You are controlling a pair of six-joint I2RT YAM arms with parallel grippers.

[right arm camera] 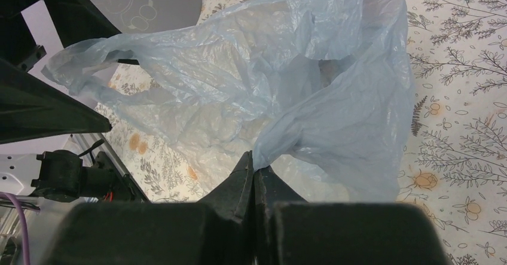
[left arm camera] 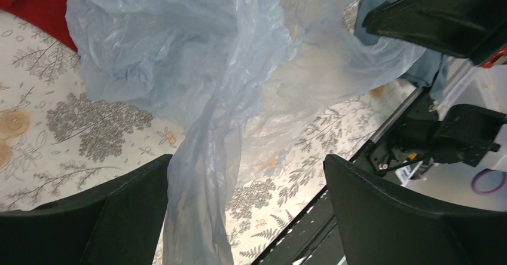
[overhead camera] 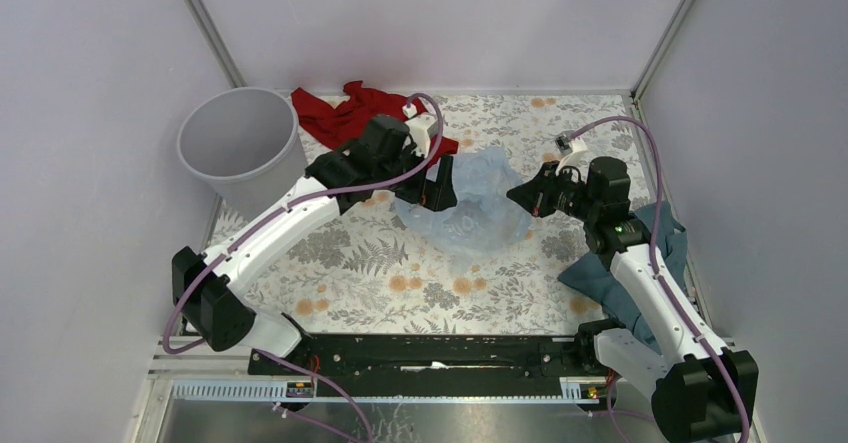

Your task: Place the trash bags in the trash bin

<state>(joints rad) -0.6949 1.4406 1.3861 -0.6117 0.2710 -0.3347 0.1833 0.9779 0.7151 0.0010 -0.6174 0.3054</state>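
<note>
The pale blue translucent trash bag [overhead camera: 478, 203] hangs crumpled above the middle of the table between my two grippers. My right gripper [overhead camera: 518, 195] is shut on the bag's right edge; in the right wrist view the film [right arm camera: 311, 91] bunches into the pinched jaws of the right gripper [right arm camera: 254, 162]. My left gripper [overhead camera: 440, 185] is at the bag's left side and stands open. In the left wrist view a twisted strand of the bag [left arm camera: 203, 181] runs between the spread fingers of the left gripper [left arm camera: 246, 178], next to the left finger [left arm camera: 113, 211]. The grey trash bin [overhead camera: 240, 148] stands at the far left.
A red cloth [overhead camera: 345, 113] lies at the back beside the bin, partly under my left arm. A dark teal cloth [overhead camera: 625, 278] lies under my right arm at the right wall. The floral table cover [overhead camera: 380, 273] is bounded by walls on three sides.
</note>
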